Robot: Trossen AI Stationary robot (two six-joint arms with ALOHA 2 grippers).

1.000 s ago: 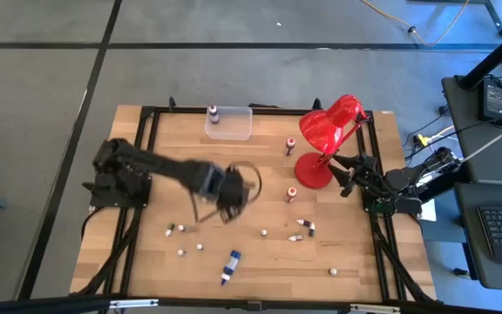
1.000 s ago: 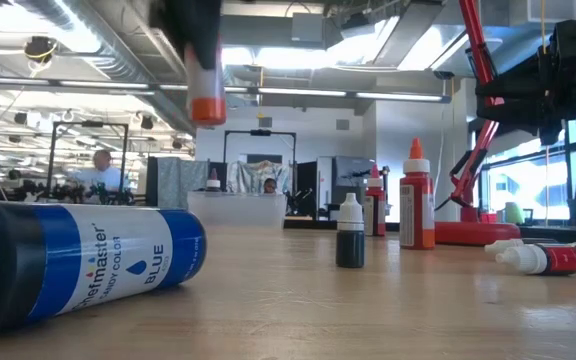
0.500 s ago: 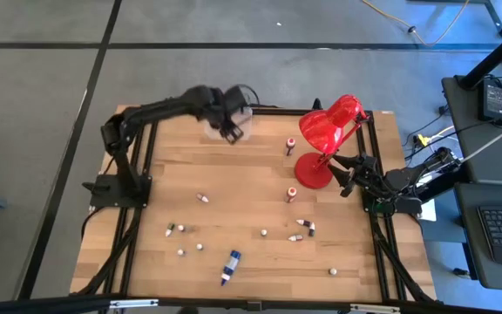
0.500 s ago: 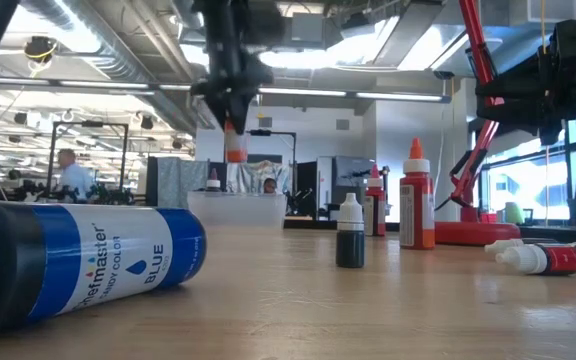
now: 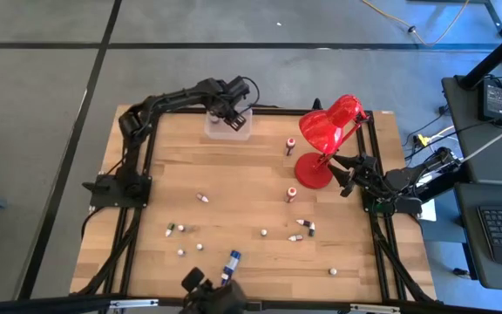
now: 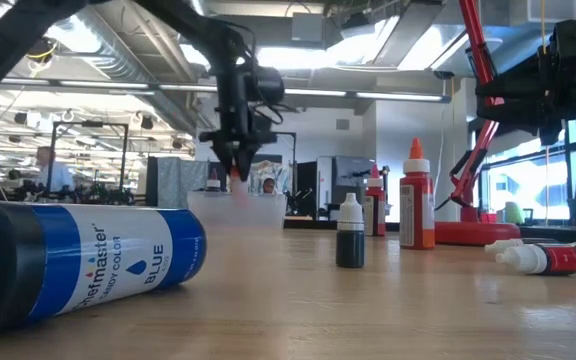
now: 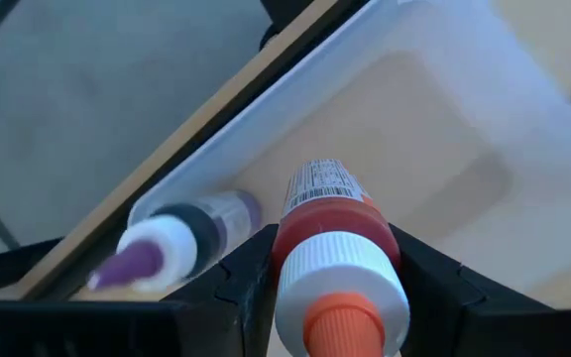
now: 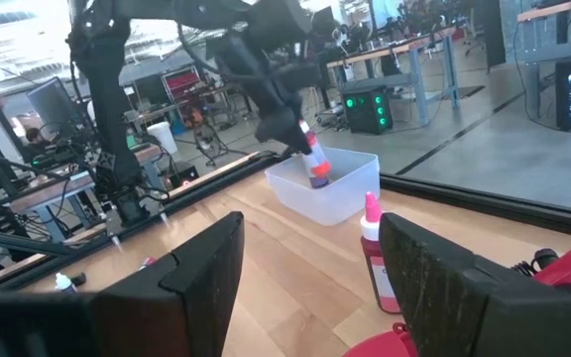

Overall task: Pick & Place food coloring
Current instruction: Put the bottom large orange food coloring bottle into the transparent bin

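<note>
The wooden tabletop carries a clear box at its far edge, where I have the left gripper clamped on a red bottle, cap-up above it, ready for release beside a purple bottle inside. The right gripper waits open near the right edge.

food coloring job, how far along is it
Early. One purple-tipped bottle already lies in the clear box. The left gripper holds a red bottle over that box, not yet released. Roughly a dozen bottles remain scattered on the table, including the blue bottle. The right gripper waits open by the lamp.
</note>
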